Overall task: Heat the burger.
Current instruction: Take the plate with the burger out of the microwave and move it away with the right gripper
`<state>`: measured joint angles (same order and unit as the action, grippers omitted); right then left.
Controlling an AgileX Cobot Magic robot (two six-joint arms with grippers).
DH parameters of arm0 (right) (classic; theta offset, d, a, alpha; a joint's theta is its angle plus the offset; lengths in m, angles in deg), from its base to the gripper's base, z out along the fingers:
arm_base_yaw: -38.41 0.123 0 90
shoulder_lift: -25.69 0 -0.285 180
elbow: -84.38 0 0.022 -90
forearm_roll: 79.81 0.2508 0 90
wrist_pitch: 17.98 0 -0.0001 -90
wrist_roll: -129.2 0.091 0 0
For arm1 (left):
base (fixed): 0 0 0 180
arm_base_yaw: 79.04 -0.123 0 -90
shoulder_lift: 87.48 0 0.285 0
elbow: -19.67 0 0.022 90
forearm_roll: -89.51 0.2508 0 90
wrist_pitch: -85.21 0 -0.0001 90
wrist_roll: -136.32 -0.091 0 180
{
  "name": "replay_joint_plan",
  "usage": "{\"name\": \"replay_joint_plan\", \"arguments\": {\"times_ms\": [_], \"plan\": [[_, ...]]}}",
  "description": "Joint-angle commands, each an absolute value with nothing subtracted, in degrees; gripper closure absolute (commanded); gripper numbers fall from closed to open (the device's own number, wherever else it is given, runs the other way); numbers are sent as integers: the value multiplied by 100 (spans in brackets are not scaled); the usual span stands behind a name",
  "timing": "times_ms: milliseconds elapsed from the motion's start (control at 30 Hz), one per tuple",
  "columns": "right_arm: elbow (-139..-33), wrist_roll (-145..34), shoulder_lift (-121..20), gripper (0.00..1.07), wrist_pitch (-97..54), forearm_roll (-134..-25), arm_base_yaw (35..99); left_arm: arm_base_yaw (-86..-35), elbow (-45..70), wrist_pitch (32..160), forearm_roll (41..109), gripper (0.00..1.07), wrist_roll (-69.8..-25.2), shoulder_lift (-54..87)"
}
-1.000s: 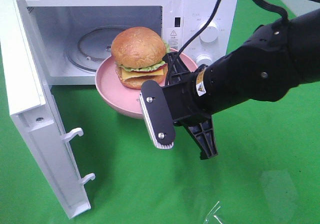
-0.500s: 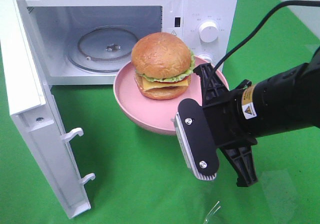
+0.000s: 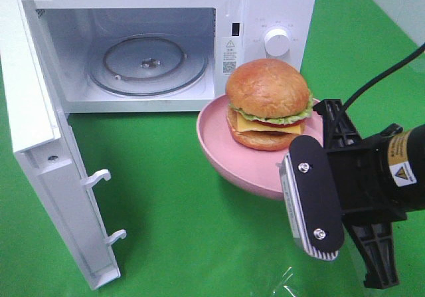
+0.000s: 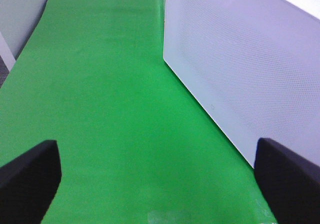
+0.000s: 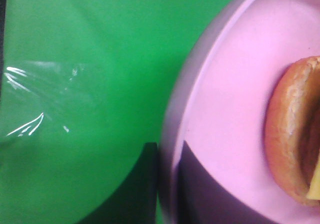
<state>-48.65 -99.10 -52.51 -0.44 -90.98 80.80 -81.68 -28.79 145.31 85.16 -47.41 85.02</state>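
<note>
While the microwave's door (image 3: 56, 151) hangs swung wide at the far left, well apart from the right claw (image 3: 325, 177), its two white latch hooks (image 3: 106, 204) jut toward the bare green table (image 3: 172, 230). Behind the door the microwave (image 3: 265, 11) stands with its cavity exposed, the glass turntable (image 3: 147, 63) lying flat inside and the round dial (image 3: 277, 42) on the control panel. Between the microwave front and the right claw sits the burger (image 3: 269, 104) on the pink plate (image 3: 226, 144), outside the cavity and just beside the claw. That claw is clamped on the plate's near rim, one finger over the edge; in the right wrist view the plate (image 5: 225, 108) fills the right half of the frame beside the bun (image 5: 290, 134). A crinkle of clear film (image 3: 285, 285) lies on the table below the claw. In the left wrist view, the left claw (image 4: 157, 184) is spread wide, gripping nothing, with the microwave's open white door close beside it.
</note>
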Motion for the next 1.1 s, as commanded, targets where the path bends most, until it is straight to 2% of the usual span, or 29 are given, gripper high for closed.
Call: {"name": "replay_joint_plan", "arguments": {"times_ms": [33, 300, 800, 1100], "plan": [[-4876, -9262, -4942, 107, 19, -9620, 8069, -8190, -2896, 14491, 8487, 9, -4729, 8622], [-4876, -7549, -4483, 107, 655, -10657, 8069, -8190, -2896, 14491, 8487, 9, -4729, 8622], [-4876, -4129, -4483, 107, 2070, -12324, 8063, -8190, -2896, 14491, 8487, 9, -4729, 8622], [-4876, -3183, -4483, 107, 2769, -12731, 8052, -8190, -2896, 14491, 8487, 9, -4729, 8622]]}}
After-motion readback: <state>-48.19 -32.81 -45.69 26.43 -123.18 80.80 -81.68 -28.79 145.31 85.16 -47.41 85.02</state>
